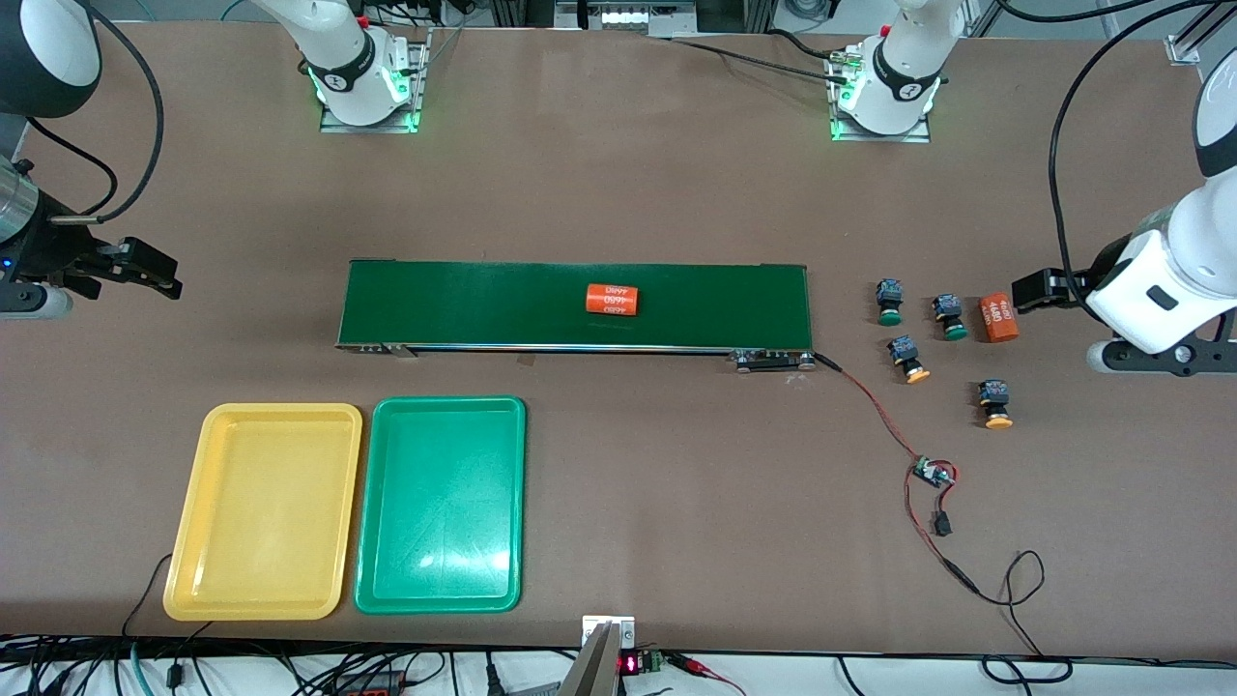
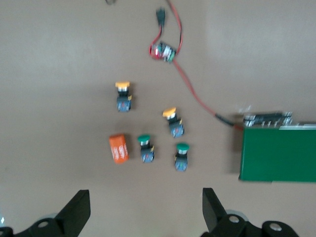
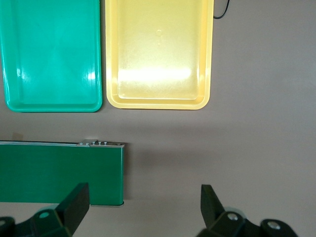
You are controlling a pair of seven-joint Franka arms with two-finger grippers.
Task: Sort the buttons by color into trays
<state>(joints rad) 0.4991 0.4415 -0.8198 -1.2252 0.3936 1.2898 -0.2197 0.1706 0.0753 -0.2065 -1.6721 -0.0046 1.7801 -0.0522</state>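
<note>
From the front, my left gripper (image 1: 1026,289) hangs with its jaws spread over the bare table past the belt's (image 1: 575,304) left-arm end, and my right gripper (image 1: 145,266) hangs just as wide off the belt's other end; neither holds anything. All four buttons lie off the belt's left-arm end: two green ones (image 1: 889,300) (image 1: 949,317) level with the belt, two yellow ones (image 1: 908,359) (image 1: 995,403) nearer the camera than it. An orange cylinder (image 1: 998,318) sits just beside the second green button, and another (image 1: 613,300) rides on the belt. The yellow tray (image 1: 263,510) and green tray (image 1: 441,504) lie side by side, nearer the camera than the belt, toward its right-arm end; both look unfilled. In the left wrist view I look down between my open fingers (image 2: 79,212) at the buttons, each toppled on its side, cap (image 2: 182,147) at one end and black body (image 2: 180,163) at the other. I judge them light, rigid and prone to roll on the round cap, so I would pinch across the squarer black body, where the flats give purchase, and close gently. In the right wrist view my fingers (image 3: 76,202) stand apart above the belt's end, with both trays ahead.
</note>
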